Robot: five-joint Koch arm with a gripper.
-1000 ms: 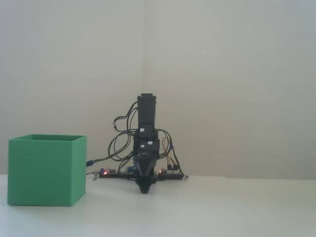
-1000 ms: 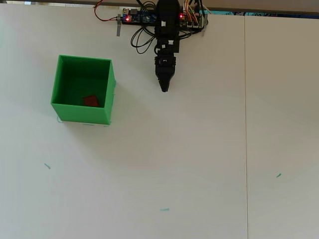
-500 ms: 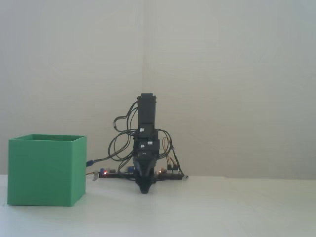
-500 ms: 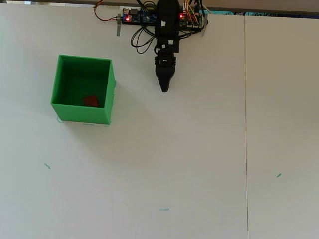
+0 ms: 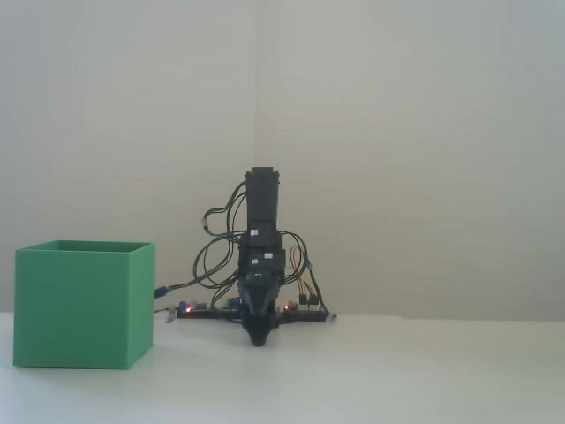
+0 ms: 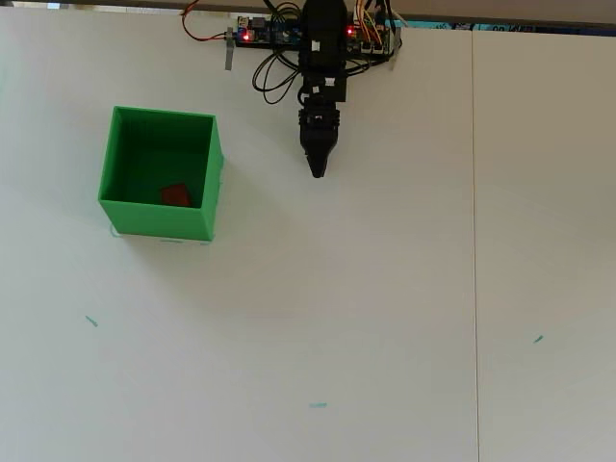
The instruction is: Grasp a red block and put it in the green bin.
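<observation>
light: soft, even — shadows: faint | fixed view: slightly hazy

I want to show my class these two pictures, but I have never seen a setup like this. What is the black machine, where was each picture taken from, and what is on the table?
The black machine is a small hobby robot arm with several joints. Its pointed end is the gripper, the part that grasps things. One picture comes from a fixed camera at table height facing the arm; the other looks straight down from above.

On the white table stands a green bin, an open box, left of the arm in both pictures. The overhead view shows a small red block lying on its floor; from the side the wall hides it. Behind the arm sit circuit boards with wires and small lights.

The gripper holds nothing. It points down near the table, apart from the bin. Its jaws look shut.
</observation>
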